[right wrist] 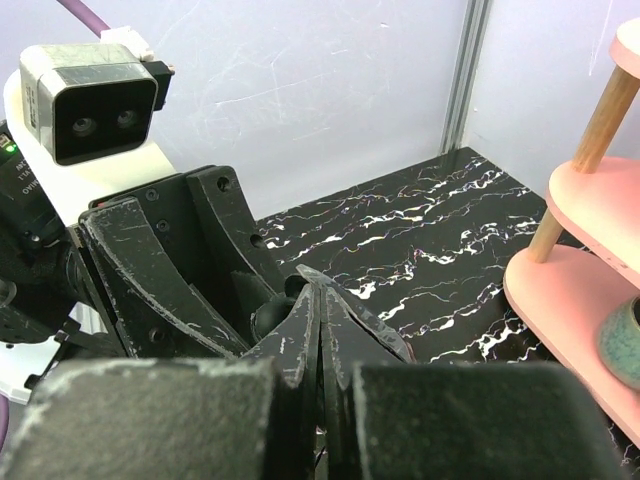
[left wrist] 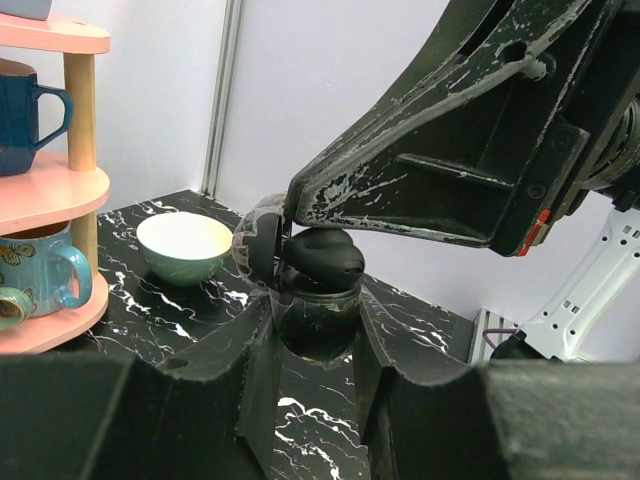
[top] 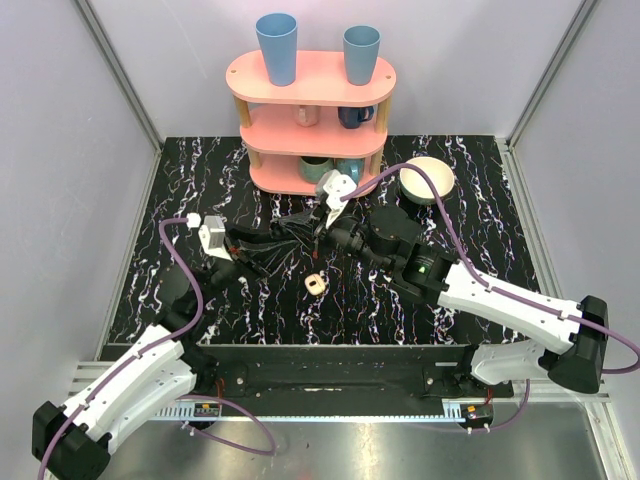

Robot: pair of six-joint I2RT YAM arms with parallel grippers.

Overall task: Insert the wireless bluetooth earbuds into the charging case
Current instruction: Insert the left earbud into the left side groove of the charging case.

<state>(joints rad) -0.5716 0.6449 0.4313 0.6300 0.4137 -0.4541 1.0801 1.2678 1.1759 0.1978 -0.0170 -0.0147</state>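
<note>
**A:** From the top camera, both arms meet over the middle of the black marbled table point(top: 480, 190). The left claw point(top: 296, 243) and right claw point(top: 318, 238) are tip to tip in one dark knot.

**B:** And the charging case point(top: 316, 285)?

**A:** Up in that knot, open, between the left claw's fingers. I can't make out any earbuds from here. A pink shelf point(top: 311, 120) stands at the back, a cream bowl point(top: 429, 179) to its right.

**B:** Over to the left wrist view.

**A:** The left claw point(left wrist: 314, 335) is spread, fingers apart, and the dark rounded case point(left wrist: 318, 258) sits between them. The right claw point(left wrist: 285, 235) comes in from above, tip against a small translucent piece. Whether that is an earbud, I can't tell.

**B:** Right wrist?

**A:** The right claw point(right wrist: 321, 330) is pinched almost together, only a sliver between the fingers. What it holds, if anything, is hidden. The left arm's camera point(right wrist: 92, 100) looms opposite.
</note>
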